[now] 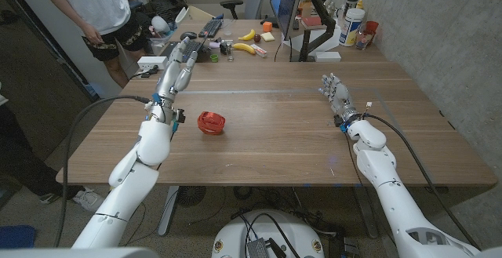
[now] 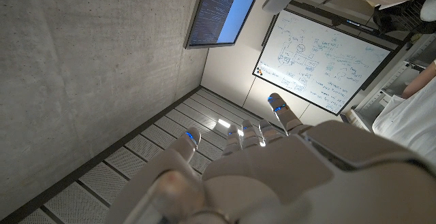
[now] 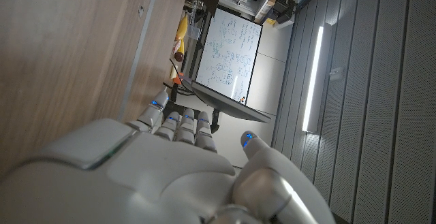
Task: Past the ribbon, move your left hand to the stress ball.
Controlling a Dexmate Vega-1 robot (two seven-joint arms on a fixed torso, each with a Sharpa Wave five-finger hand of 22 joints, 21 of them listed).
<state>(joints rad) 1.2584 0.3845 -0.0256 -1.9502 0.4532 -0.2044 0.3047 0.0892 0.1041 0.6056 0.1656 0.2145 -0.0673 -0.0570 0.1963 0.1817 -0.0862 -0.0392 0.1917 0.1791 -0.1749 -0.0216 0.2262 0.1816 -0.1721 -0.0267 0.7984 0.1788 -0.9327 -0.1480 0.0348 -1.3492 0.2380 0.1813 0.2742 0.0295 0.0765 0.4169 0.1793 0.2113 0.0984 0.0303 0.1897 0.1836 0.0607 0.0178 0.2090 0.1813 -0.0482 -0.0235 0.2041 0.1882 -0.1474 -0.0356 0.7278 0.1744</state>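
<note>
Reaching my empty, spread left hand (image 1: 182, 63) beyond the ribbon (image 1: 210, 122), upper left; stress ball not located yet.

The head view looks down from above over the whole desk (image 1: 298, 132). Each wrist view sits close behind its own hand, looking along the fingers (image 2: 276, 112) toward the room. Both wrist views share the whiteboard (image 2: 320, 67) and a monitor (image 2: 219, 9).
</note>
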